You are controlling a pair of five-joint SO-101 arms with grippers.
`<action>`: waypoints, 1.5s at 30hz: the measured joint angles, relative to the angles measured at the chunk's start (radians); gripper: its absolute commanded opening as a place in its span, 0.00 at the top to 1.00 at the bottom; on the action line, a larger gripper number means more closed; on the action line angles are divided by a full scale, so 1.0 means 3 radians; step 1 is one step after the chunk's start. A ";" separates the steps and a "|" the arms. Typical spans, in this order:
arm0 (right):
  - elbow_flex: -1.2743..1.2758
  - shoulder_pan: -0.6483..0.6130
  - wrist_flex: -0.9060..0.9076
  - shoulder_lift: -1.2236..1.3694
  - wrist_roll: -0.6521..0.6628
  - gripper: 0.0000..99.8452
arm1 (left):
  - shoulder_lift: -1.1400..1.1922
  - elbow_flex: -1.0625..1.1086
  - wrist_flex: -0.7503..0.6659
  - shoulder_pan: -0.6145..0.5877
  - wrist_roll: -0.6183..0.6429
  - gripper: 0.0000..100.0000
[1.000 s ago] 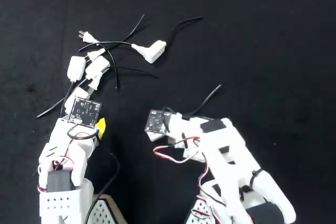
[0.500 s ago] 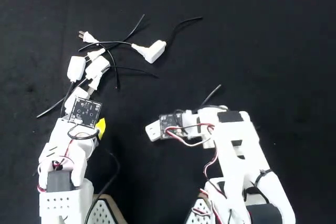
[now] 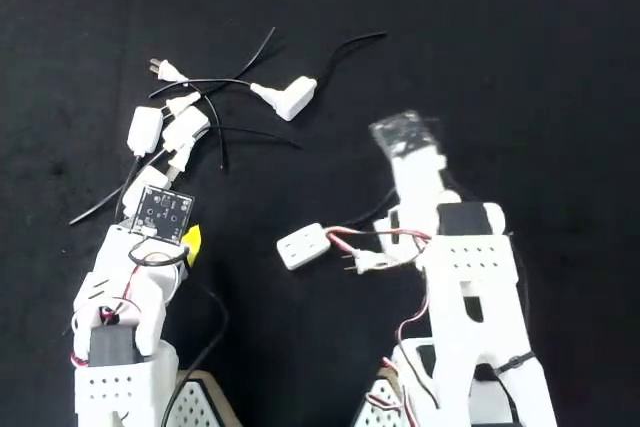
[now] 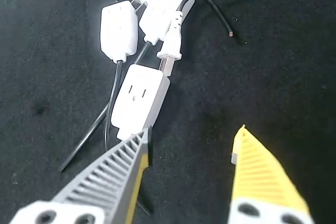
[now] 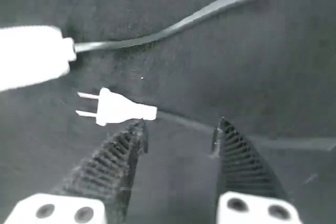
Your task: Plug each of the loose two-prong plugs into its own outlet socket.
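A white outlet socket [image 3: 303, 245] lies mid-table with a loose two-prong plug [image 3: 372, 261] just right of it, prongs toward the socket but apart from it. My right arm [image 3: 445, 237] rises over them. My right gripper [image 5: 178, 129] hangs open above the plug [image 5: 118, 109], touching nothing. At the left, several white sockets [image 3: 165, 132] and black cords lie in a cluster. My left gripper [image 4: 191, 135] is open just short of the nearest socket [image 4: 137, 97], which has a plug [image 4: 171, 45] at its far end. Another loose plug [image 3: 160, 69] lies at the cluster's far end.
A white outlet socket with a plug pushed into it and a black cord at each end lies at the back centre. Short black cords [image 3: 400, 183] trail over the black cloth. The table's far right side is bare cloth. The far table edge runs along the back.
My right arm has swung up and back to the right from over the middle socket, uncovering the socket and the plug beside it. The left arm has kept still.
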 measured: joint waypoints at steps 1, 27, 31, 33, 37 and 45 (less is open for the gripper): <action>0.0010 -0.0015 0.0031 -0.0005 -0.0312 0.71 | 0.0000 0.0000 0.0000 0.0000 0.0000 0.75; 0.0031 -0.0399 -0.1166 0.1908 -0.3473 0.95 | 0.0000 0.0000 0.0000 0.0000 0.0000 0.75; -0.0041 -0.0327 -0.1130 0.1913 -0.3253 0.99 | 0.0000 0.0000 0.0000 0.0000 0.0000 0.75; -0.0133 -0.0251 -0.1013 0.1933 -0.3043 0.99 | 0.0000 0.0000 0.0000 0.0000 0.0000 0.75; -0.0481 -0.0194 -0.0527 0.2015 -0.2690 0.99 | 0.0000 0.0000 0.0000 0.0000 0.0000 0.75; -0.1468 -0.0225 0.0527 0.2046 -0.1851 0.99 | 0.0000 0.0000 0.0000 0.0000 0.0000 0.75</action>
